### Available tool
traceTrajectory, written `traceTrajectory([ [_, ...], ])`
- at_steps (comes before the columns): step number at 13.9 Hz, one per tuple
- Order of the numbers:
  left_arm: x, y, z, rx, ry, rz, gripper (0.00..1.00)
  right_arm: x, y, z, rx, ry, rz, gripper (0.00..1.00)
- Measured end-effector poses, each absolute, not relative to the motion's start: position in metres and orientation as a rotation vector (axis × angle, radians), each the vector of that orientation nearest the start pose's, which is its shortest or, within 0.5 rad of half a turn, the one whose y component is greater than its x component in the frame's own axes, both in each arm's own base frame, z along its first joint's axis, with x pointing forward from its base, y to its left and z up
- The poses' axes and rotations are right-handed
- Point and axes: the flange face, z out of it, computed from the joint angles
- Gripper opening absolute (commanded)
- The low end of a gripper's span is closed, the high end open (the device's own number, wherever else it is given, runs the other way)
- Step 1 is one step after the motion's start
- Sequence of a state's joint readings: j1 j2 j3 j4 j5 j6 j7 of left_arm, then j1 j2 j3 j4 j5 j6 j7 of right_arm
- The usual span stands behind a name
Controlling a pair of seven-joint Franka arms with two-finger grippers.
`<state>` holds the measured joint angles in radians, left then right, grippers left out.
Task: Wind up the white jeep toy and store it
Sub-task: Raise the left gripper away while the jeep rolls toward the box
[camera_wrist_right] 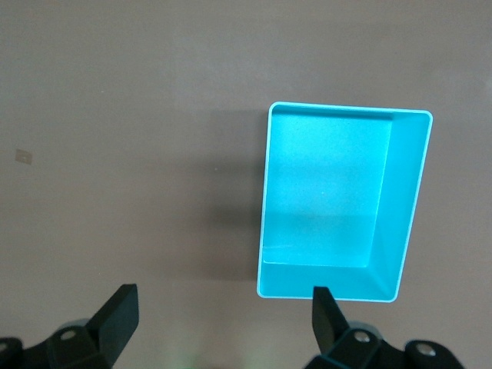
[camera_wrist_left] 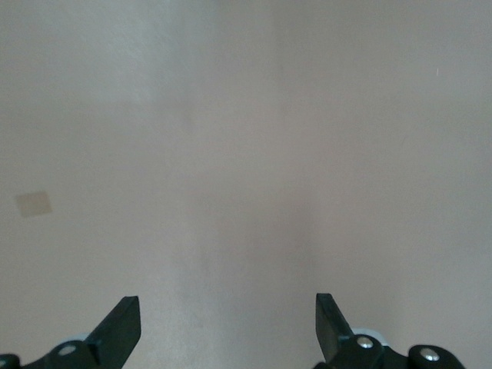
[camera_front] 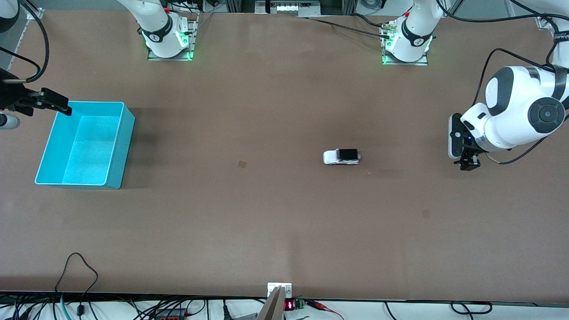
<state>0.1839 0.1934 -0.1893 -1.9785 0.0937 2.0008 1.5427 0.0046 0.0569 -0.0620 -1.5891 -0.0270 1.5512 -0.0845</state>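
The white jeep toy (camera_front: 341,156), a tiny white car with a black roof, stands alone on the brown table toward the left arm's end; neither wrist view shows it. My left gripper (camera_front: 469,164) hangs open over bare table near that end, well apart from the jeep; in the left wrist view its fingers (camera_wrist_left: 123,323) stand wide over plain tabletop, the left gripper (camera_wrist_left: 228,307) holding nothing. My right gripper (camera_front: 60,104) is open over the edge of the turquoise bin (camera_front: 126,142). The right wrist view shows the right gripper (camera_wrist_right: 223,304) with nothing in it beside the bin (camera_wrist_right: 403,207).
The turquoise bin has nothing in it and sits at the right arm's end of the table. Small tan patches (camera_front: 242,164) (camera_front: 425,214) mark the tabletop. Both arm bases (camera_front: 166,38) (camera_front: 406,42) stand along the table's edge farthest from the front camera. Cables run along the nearest edge.
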Motion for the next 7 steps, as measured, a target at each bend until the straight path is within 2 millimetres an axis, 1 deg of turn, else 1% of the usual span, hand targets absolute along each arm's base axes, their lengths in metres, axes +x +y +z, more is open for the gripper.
traceTrajectory([
  [2,0.579,-0.019,0.375,-2.321,2.211,0.262,1.00,0.566,-0.035,0.582,-3.161,-0.044,0.153,1.00],
  [4,0.582,-0.040,0.389,-2.401,2.102,0.270,1.00,0.566,-0.035,0.582,-3.161,-0.044,0.153,1.00],
  [5,0.584,-0.047,0.395,-2.450,2.030,0.266,1.00,0.566,-0.035,0.582,-3.161,-0.044,0.154,1.00],
  [7,0.587,-0.056,0.404,-2.584,1.850,0.246,1.00,0.566,-0.035,0.582,-3.161,-0.044,0.154,1.00],
])
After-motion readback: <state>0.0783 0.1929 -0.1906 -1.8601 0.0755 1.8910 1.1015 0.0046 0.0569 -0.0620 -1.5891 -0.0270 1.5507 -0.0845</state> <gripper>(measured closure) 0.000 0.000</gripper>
